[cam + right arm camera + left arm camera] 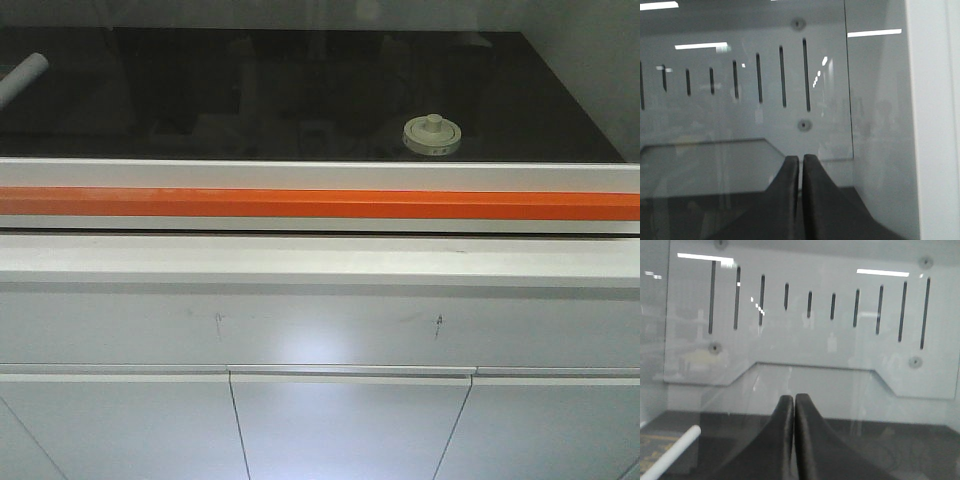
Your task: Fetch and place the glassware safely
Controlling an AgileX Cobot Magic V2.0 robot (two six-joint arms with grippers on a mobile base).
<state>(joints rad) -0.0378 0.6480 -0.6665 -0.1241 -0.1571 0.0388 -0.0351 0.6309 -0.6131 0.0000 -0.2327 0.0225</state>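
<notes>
Spotted small squat clear glass jar with round cream-white knobbed lid standing upright on glossy black worktop, toward 1 o'clock in front view, near the front edge just behind orange strip. Noted white cylindrical tube lying well apart at 10 o'clock. Found black left gripper with fingers pressed together, pinching nothing, facing slotted grey back panel. Logged black right gripper likewise pressed together, nothing between.
</notes>
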